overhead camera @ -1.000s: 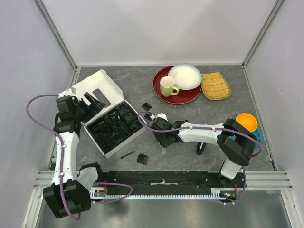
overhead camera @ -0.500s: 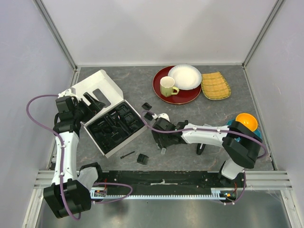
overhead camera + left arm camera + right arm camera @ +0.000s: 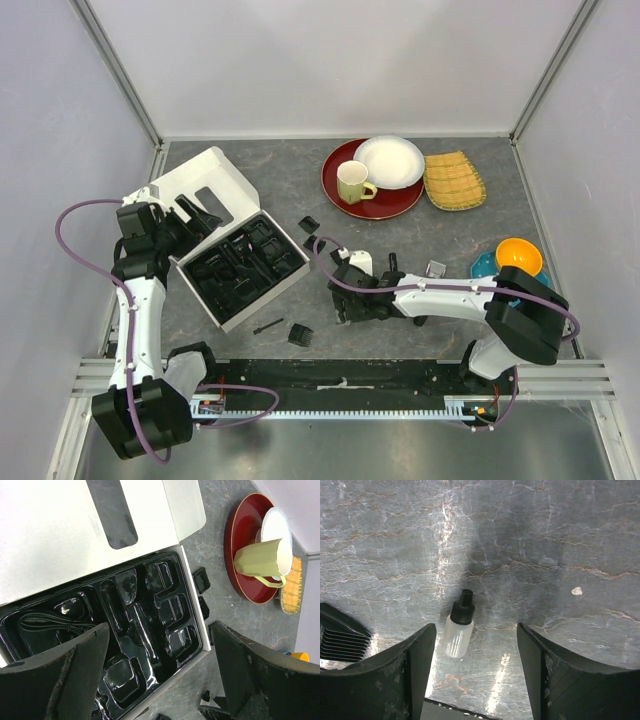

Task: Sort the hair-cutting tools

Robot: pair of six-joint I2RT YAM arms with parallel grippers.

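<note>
One small clear bottle with a black cap lies on its side on the grey table. It sits between the spread fingers of the right gripper, closer to the finger on the left of the wrist view and touching neither. Its cap points away from the camera.

Four black comb guards lie loose in the top view. The far guard and the two middle guards are just beside the tray's right rim, and the near guard is towards the front edge. One thin comb lies just left of the near guard.

One black cord is coiled in an end compartment of the black tray, which sits in the white box. The tray's other pockets are too dark and glossy to read. The left gripper hangs over the tray with its fingers wide apart, holding nothing.

At the back, one yellow-green mug stands on one red plate
</note>
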